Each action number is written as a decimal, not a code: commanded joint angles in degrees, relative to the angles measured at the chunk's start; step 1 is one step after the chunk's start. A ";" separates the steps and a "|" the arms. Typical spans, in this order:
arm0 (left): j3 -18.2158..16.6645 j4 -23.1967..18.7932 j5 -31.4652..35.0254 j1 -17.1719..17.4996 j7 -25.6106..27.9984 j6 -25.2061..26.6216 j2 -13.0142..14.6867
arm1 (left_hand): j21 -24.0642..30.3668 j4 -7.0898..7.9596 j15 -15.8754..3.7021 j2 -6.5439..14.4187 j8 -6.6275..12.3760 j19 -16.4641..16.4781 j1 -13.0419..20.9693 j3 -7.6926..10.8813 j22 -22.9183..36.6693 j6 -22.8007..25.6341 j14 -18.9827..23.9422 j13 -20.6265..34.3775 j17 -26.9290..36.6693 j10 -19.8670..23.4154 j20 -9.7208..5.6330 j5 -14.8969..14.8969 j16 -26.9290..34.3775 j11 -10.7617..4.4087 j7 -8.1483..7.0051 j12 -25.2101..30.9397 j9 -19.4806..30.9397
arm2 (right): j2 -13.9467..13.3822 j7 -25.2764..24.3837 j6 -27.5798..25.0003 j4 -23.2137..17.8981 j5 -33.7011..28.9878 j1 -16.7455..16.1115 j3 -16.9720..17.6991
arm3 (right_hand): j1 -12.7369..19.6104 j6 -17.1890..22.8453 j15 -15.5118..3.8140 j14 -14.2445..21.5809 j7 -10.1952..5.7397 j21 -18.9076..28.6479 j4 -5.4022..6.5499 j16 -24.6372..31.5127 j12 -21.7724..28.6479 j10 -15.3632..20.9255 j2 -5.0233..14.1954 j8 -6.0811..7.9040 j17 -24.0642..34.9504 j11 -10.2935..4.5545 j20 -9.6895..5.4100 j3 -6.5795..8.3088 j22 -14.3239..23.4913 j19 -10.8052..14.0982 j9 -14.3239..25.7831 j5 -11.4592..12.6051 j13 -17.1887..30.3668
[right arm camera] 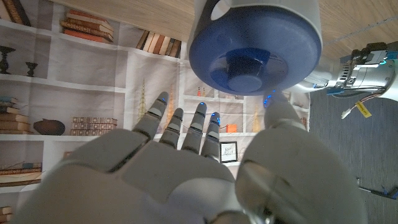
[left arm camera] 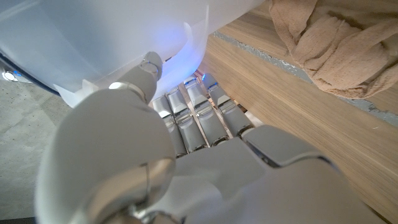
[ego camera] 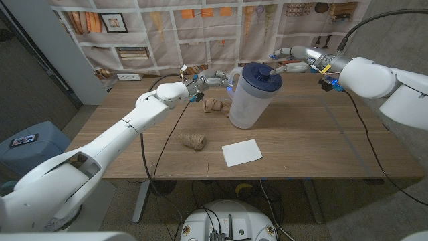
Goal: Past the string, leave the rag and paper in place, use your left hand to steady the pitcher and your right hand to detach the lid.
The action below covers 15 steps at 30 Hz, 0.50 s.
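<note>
Stage of task: bracing under way, lid (ego camera: 262, 73) still seated on the pitcher (ego camera: 250, 100); detaching remains to be done. The left hand (ego camera: 215, 79) reaches in at the pitcher's handle side, and in the left wrist view its fingers (left arm camera: 198, 115) lie side by side against the translucent wall (left arm camera: 124, 37), thumb alongside; whether they fully clasp the handle cannot be told. The right hand (ego camera: 294, 59) hovers just beyond the lid on the opposite side, not yet touching it. In the right wrist view its fingers (right arm camera: 180, 127) are spread and holding nothing, with the blue lid and its central knob (right arm camera: 239, 68) directly ahead of the fingertips. The rag (ego camera: 212, 104) sits just beside the left hand, nearer the robot; the ball of string (ego camera: 192, 140) and the paper (ego camera: 242, 152) lie nearer still, well apart from both hands.
</note>
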 commanded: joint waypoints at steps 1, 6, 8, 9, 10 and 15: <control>0.01 -0.18 0.11 0.07 -0.03 0.07 0.16 | 0.03 0.82 -6.07 2.27 0.58 0.53 -2.33 1.17 0.19 2.06 0.38 0.29 0.20 0.68 -8.69 0.33 0.39 -0.06 1.25 -0.03 0.24 | -1.13 6.79 0.79 0.99 -0.16 7.27 -4.65 | 1.00 0.21 -0.20 -0.17 -0.87 -0.13 -0.06 0.20 -0.04 0.45 0.09 0.35 0.07 -0.51 0.04 0.66 0.17 -0.68 0.26 0.39 0.24; 0.02 -0.43 0.09 0.09 0.02 0.31 0.16 | 0.02 0.86 -6.03 2.27 0.53 0.53 -2.42 1.18 0.19 1.94 0.46 0.30 0.22 0.72 -8.68 0.32 0.41 -0.17 1.48 -0.04 0.25 | -0.94 8.88 0.60 0.95 -1.09 9.84 -6.58 | 1.48 0.06 -0.25 -0.09 -0.95 -0.04 -0.06 0.27 -0.03 0.62 0.05 0.27 0.07 -0.65 0.11 0.83 0.16 -0.89 0.28 0.42 0.25; 0.09 -0.45 0.19 0.04 -0.08 0.23 0.21 | 0.02 0.81 -6.15 2.27 0.60 0.55 -2.37 1.22 0.20 2.14 0.50 0.31 0.23 0.75 -8.67 0.32 0.43 -0.22 1.54 -0.03 0.26 | -0.71 10.32 0.44 1.12 -1.43 11.28 -7.62 | 1.67 -0.12 -0.28 -0.06 -0.96 -0.01 -0.06 0.30 -0.04 0.66 0.06 0.20 0.07 -0.70 0.12 0.89 0.16 -0.94 0.28 0.44 0.25; 0.08 -0.46 0.20 0.05 -0.07 0.20 0.21 | 0.02 0.81 -6.15 2.30 0.60 0.55 -2.36 1.24 0.20 2.14 0.53 0.31 0.24 0.77 -8.67 0.32 0.44 -0.23 1.47 -0.03 0.26 | -0.60 10.98 0.34 1.19 -1.69 11.97 -8.13 | 1.86 -0.35 -0.33 -0.08 -1.03 0.02 -0.06 0.31 -0.05 0.65 0.08 0.10 0.07 -0.72 0.13 0.97 0.16 -0.99 0.29 0.46 0.26; 0.07 -0.55 0.18 0.06 0.00 0.35 0.21 | 0.02 0.80 -6.16 2.28 0.59 0.55 -2.36 1.24 0.20 2.12 0.54 0.31 0.24 0.81 -8.67 0.32 0.44 -0.21 1.45 -0.02 0.26 | -0.50 11.69 0.21 1.24 -1.94 12.65 -8.62 | 1.98 -0.38 -0.30 -0.02 -1.13 0.03 -0.06 0.34 -0.06 0.67 0.09 0.09 0.07 -0.71 0.21 1.02 0.16 -1.05 0.29 0.47 0.27; 0.00 -0.90 0.22 0.18 0.12 0.43 0.34 | 0.01 0.83 -6.06 2.25 0.58 0.55 -2.45 1.26 0.20 2.10 0.58 0.32 0.24 0.86 -8.68 0.31 0.44 -0.13 1.36 -0.02 0.27 | 0.11 14.04 -0.56 1.17 -3.51 15.18 -10.57 | 2.52 -0.55 -0.34 0.13 -1.36 0.20 -0.06 0.45 -0.12 0.66 0.07 0.02 0.08 -0.83 0.40 1.20 0.15 -0.98 0.30 0.50 0.30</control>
